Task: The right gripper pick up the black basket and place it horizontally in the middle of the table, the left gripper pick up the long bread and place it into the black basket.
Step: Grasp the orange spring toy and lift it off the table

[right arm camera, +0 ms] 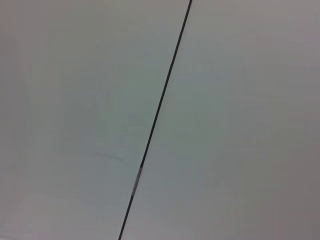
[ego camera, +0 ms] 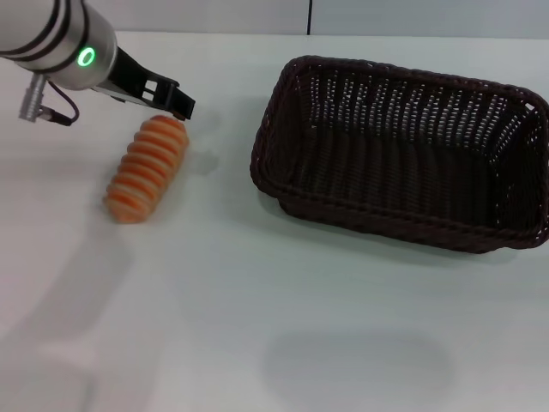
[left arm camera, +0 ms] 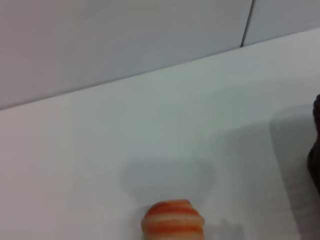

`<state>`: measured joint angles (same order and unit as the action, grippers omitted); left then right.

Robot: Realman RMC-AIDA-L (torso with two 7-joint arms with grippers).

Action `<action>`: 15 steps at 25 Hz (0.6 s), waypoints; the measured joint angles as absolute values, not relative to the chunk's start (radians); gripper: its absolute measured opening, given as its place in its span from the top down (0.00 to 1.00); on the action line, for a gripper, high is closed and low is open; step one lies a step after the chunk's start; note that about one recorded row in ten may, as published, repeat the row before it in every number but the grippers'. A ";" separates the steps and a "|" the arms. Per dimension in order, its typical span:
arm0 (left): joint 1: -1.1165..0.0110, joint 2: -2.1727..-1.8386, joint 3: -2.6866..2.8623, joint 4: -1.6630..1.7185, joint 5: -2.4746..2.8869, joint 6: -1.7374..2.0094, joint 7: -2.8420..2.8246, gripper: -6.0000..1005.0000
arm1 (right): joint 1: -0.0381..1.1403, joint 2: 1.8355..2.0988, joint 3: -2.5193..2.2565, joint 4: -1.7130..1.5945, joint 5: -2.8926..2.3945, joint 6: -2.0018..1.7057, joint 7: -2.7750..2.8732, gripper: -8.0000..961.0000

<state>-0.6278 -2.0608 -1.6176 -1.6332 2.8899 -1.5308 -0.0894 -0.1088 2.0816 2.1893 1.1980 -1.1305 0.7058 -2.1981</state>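
The long bread (ego camera: 147, 168) lies on the table (ego camera: 257, 326), right under the tip of my left gripper (ego camera: 176, 106). The far end of the loaf sits just below the black fingers, and the rest of it runs away from the pincer, toward me. I cannot tell if the pincer is apart or together, because its fingers look like one dark shape from up here.

The black basket (ego camera: 403, 150) sits off to the right of the pincer, well apart from it, lying long-ways and empty. I think the basket step is done and the bread step is the one in hand.

What could go wrong? The pincer is over the very end of the loaf, not its middle. If I grab there, I think the round, bumpy end could slip out, or the loaf could droop and tip. It might then hit the basket rim.

My head view shows the whole loaf and basket. My left wrist view shows only the bread's rounded end (left arm camera: 173, 219), the table, a wall and a dark edge of the basket. My right gripper is not in sight; its wrist view shows only a plain wall with a dark seam (right arm camera: 157, 115).
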 joint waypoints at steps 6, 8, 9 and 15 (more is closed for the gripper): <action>-0.689 -2.059 -1.619 -1.498 2.890 -1.510 -0.086 0.25 | -0.114 2.083 2.191 1.198 -1.132 0.713 -2.198 0.21; -0.720 -2.055 -1.626 -1.433 2.892 -1.504 -0.079 0.25 | -0.116 2.083 2.191 1.190 -1.139 0.716 -2.198 0.21; -0.729 -2.053 -1.627 -1.419 2.892 -1.504 -0.076 0.25 | -0.116 2.083 2.191 1.190 -1.139 0.716 -2.198 0.21; -0.793 -2.021 -1.649 -1.337 2.892 -1.529 -0.057 0.25 | -0.109 2.082 2.193 1.168 -1.145 0.726 -2.198 0.20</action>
<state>-0.7933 -2.0209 -1.6495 -1.3369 2.8921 -1.5286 -0.0574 -0.1094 2.0821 2.1930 1.1680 -1.1450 0.7265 -2.1982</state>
